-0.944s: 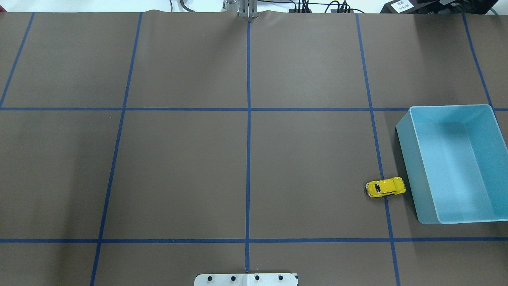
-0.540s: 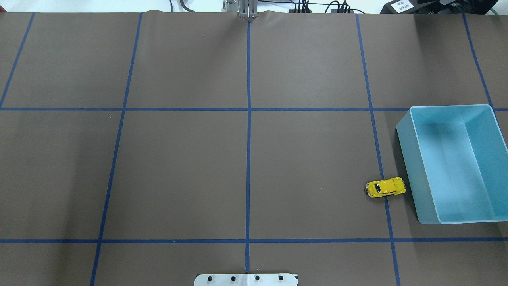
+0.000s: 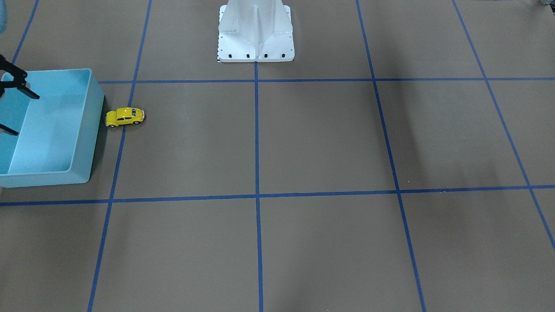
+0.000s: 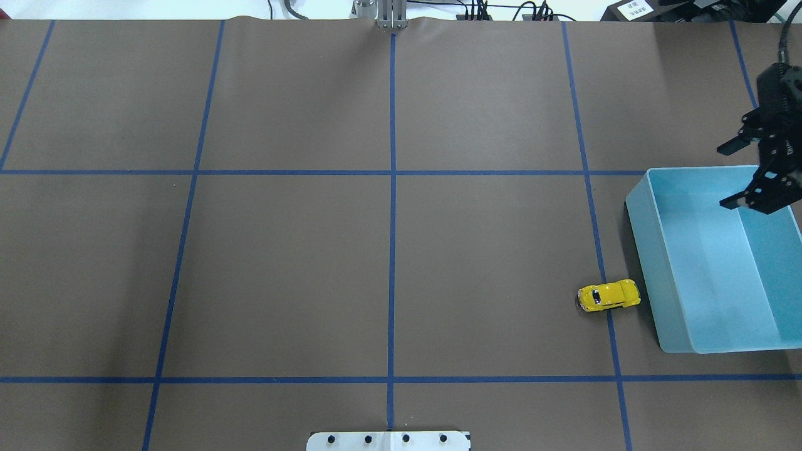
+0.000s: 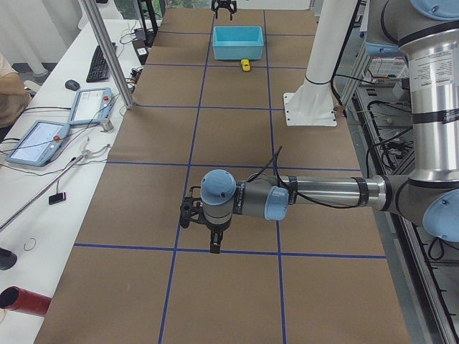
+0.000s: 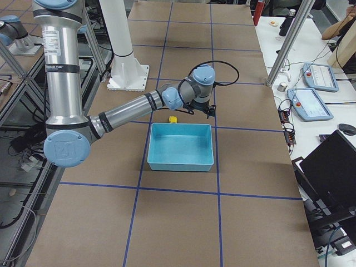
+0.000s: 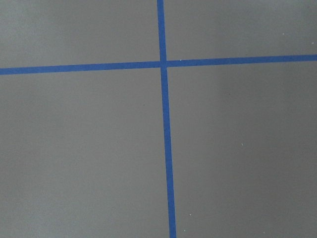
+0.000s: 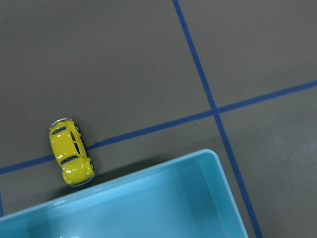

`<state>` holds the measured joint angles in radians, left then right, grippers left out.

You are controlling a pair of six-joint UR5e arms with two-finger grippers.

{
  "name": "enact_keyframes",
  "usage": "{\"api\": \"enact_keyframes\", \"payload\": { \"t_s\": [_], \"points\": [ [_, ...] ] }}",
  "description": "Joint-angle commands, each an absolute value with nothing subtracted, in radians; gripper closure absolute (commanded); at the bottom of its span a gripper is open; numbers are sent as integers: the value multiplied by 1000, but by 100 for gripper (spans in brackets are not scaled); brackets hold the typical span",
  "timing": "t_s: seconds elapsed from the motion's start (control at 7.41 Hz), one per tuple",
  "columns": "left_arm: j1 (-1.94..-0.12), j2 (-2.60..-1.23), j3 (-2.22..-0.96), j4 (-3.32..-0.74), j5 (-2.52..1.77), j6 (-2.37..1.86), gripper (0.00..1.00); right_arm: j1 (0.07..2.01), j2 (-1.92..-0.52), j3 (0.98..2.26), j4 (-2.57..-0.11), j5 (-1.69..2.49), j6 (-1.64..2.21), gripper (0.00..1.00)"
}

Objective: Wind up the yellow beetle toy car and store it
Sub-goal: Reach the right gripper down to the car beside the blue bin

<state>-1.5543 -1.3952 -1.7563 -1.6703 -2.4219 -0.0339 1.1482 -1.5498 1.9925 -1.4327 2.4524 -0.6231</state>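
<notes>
A: Where does the small glossy yellow beetle-shaped toy car stand?

B: On its wheels on the brown paper table cover, across a line of blue tape. One end points at the long side wall of the light blue rectangular plastic bin, and the car is just beside that wall. Whether it touches the wall I cannot tell.

A: And from the right wrist?

B: The car shows close to the bin's rim, outside it.

A: The right gripper?

B: It hangs over the bin's end farthest from the robot, well apart from the car. Its two black fingers are spread wide and hold nothing.

A: The left gripper?

B: It shows only in the side view from the table's left end, well above the cover near a tape crossing, far from the car. Whether its fingers are spread or together I cannot tell; its wrist view shows only paper and crossed tape.
</notes>
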Motion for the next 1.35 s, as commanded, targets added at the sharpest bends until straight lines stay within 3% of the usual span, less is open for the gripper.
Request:
{"api": "enact_keyframes", "payload": {
  "t_s": [0.0,0.67,1.21],
  "points": [
    [-1565,-1402,-1756,-1660,-2457,-31,0,961,-1584,2019,-1271,2374,-433,0],
    [-1565,-1393,-1744,-1658,-2464,-31,0,695,-1655,2049,-1276,2130,-422,0],
    [-1565,-1402,-1744,-1658,-2460,-31,0,626,-1654,2027,-1276,2053,-420,0]
  ]
}}
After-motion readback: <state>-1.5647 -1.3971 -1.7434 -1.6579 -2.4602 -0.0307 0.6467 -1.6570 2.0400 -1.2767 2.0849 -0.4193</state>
